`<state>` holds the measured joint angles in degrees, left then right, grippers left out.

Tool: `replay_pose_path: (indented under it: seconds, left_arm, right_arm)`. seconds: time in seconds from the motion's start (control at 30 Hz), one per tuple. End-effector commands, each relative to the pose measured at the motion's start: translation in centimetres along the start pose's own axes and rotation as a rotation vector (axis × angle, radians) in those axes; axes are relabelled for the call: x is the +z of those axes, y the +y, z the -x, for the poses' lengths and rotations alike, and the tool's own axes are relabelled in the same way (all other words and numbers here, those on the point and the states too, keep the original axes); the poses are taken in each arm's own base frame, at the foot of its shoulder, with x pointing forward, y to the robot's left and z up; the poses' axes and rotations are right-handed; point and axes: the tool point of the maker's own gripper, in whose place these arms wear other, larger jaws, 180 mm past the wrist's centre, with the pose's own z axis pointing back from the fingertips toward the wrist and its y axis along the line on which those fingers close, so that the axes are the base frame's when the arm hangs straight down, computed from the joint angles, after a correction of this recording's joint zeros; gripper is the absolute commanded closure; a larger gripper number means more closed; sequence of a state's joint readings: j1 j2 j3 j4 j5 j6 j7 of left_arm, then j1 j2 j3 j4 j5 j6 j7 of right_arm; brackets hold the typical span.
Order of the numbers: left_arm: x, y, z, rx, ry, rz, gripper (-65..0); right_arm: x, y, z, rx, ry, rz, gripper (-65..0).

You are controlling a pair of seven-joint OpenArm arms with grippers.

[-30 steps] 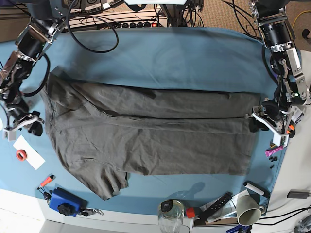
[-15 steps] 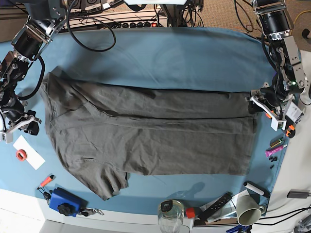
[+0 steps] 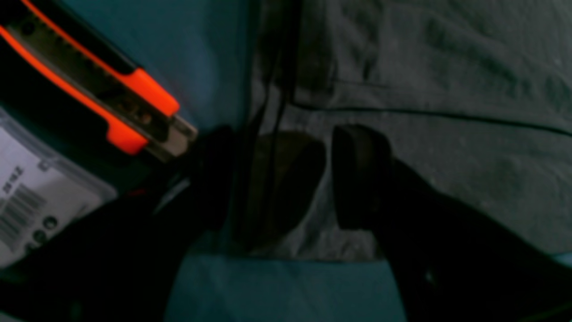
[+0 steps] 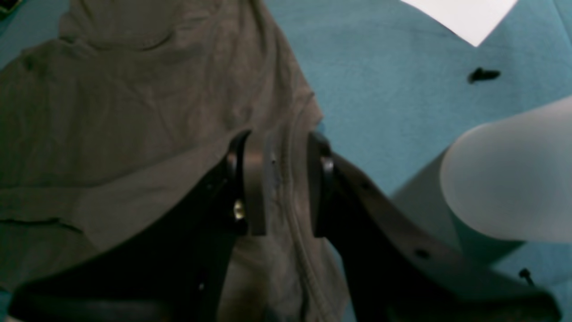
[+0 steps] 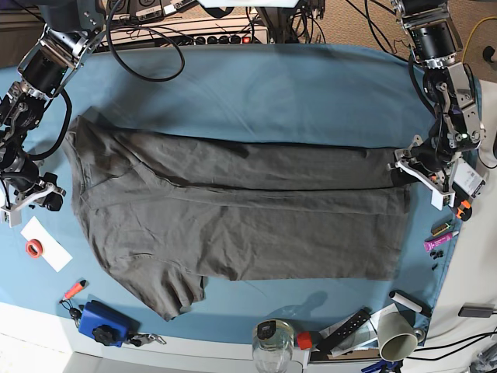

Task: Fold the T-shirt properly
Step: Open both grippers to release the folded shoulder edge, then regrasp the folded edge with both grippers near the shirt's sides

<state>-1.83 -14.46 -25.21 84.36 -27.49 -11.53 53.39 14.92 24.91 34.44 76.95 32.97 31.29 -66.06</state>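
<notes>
The dark grey T-shirt [image 5: 233, 210] lies flat on the blue cloth [image 5: 295, 85], its long upper side folded over and one sleeve sticking out at the bottom left. My left gripper [image 5: 414, 169] is at the shirt's right edge. In the left wrist view it [image 3: 286, 179] is open, with the hem [image 3: 277, 147] lying between its fingertips. My right gripper [image 5: 43, 200] is just off the shirt's left edge. In the right wrist view its [image 4: 286, 188] jaws stand apart, and a stitched seam of the shirt [image 4: 111, 112] shows between them.
An orange box cutter [image 3: 111, 89] and a barcoded pack [image 3: 27, 210] lie by the left gripper. White paper with a red ring [image 5: 43, 245] sits near the right gripper. A blue box [image 5: 101, 322], jar [image 5: 273, 342], remote [image 5: 349, 322] and cup [image 5: 396, 334] line the front edge.
My left gripper moved up along the shirt's right edge and its jaws spread wider. My right gripper shifted slightly up and to the left. The shirt lies as before.
</notes>
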Motion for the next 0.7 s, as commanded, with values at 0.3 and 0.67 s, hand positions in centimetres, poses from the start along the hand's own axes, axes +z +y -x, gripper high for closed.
replay_pose_path:
  seconds: [0.3, 0.67]
  left_arm:
    - [0.1, -0.6, 4.0, 0.018, 0.187, 0.033, -23.6]
    - [0.7, -3.0, 4.7, 0.036, 0.243, 0.158, -23.6]
  right_arm:
    - [1.0, -0.5, 0.4, -0.027, 0.028, -0.004, -14.7]
    - [3.2, -3.4, 2.0, -0.151, 0.041, 0.038, -14.7]
